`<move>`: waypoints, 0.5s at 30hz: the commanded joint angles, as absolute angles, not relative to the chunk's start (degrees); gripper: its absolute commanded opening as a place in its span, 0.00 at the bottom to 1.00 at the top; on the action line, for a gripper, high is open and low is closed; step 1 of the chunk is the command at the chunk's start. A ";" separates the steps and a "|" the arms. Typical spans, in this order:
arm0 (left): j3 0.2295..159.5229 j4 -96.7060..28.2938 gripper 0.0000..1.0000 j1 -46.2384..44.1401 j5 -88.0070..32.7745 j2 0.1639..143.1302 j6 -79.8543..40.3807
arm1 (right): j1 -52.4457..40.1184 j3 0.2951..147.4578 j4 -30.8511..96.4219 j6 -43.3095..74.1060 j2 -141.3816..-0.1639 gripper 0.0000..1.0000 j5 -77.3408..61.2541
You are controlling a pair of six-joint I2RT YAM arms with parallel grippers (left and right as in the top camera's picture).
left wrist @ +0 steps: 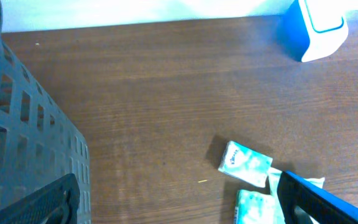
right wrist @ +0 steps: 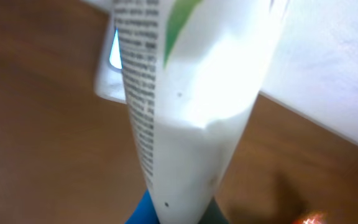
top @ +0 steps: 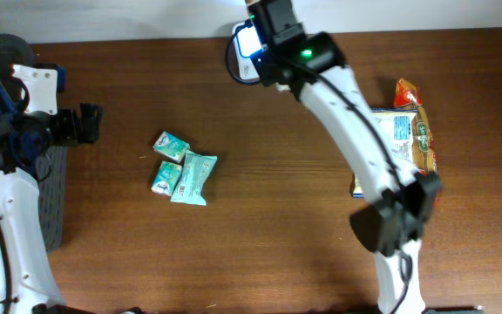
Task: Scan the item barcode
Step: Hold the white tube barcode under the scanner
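Tube (right wrist: 185,112) filled the right wrist view — white, a green mark near its far end, fine print down its left edge — and its lower end sat in the right gripper (top: 267,30), whose jaws were clamped tight on it. Its long axis ran straight out from the fingers, away from the wrist.

Just past it, and to the left of that axis in this view, stood the scanner (right wrist: 109,78). A lit patch of its window showed right beside the printed edge. Tube and scanner were close, but whether they touched could not be told. No barcode showed on the side facing the camera. The coming move therefore seemed to turn on rolling the tube about its long axis, or sliding it leftward, until the code met that window.

Overhead, the scanner sat at the far edge of the table (top: 260,253), with the right arm stretched across to it. Packets (top: 181,170) lay mid-table and bags (top: 412,131) lay at the right, partly under that arm.

Farthest off, the left gripper (top: 92,123) hung wide and empty beside the basket (top: 55,196) — well apart from the scanner, so the right arm was plainly the nearer.
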State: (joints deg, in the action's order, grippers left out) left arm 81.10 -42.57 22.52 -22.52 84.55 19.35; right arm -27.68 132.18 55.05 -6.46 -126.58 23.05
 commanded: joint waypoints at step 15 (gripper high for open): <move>81.03 -42.35 0.99 22.68 -23.14 84.33 20.03 | -28.25 133.93 27.62 -28.73 -145.71 0.04 48.27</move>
